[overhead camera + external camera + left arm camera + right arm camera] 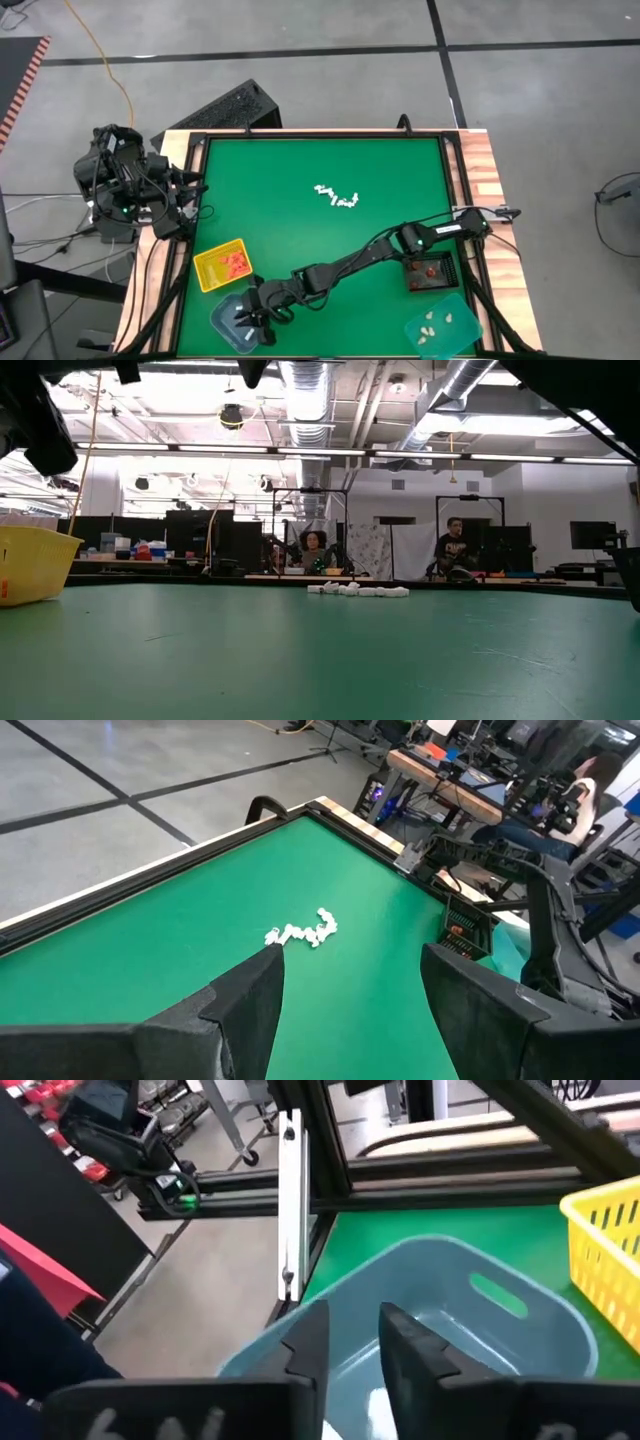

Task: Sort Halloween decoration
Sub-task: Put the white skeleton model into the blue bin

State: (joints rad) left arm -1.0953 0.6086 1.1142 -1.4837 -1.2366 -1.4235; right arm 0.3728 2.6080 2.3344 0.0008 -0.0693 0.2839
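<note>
A small heap of white Halloween decoration (pixel 337 198) (pixel 303 932) lies on the green mat near the table's middle. My right gripper (pixel 256 318) (pixel 354 1342) reaches across to the near left corner and hangs over a blue-grey tray (pixel 222 318) (pixel 450 1270). Its fingers stand a narrow gap apart, open. A white bit (pixel 377 1405) shows low in that gap, over the tray's floor. My left gripper (pixel 345 985) waits part open, holding nothing, above the table's left edge (pixel 192 190). My right gripper reaches nearly level over the blue-grey tray from the table's right side. Whether a finger still touches the white bit (pixel 377 1405) I cannot tell, because the fingers hide its sides.
A yellow tray (pixel 205 262) (pixel 610 1230) with orange-red pieces stands just beyond the blue-grey one. A black tray (pixel 447 262) with red pieces and a teal tray (pixel 462 335) with white pieces stand at the near right. A black frame rims the mat.
</note>
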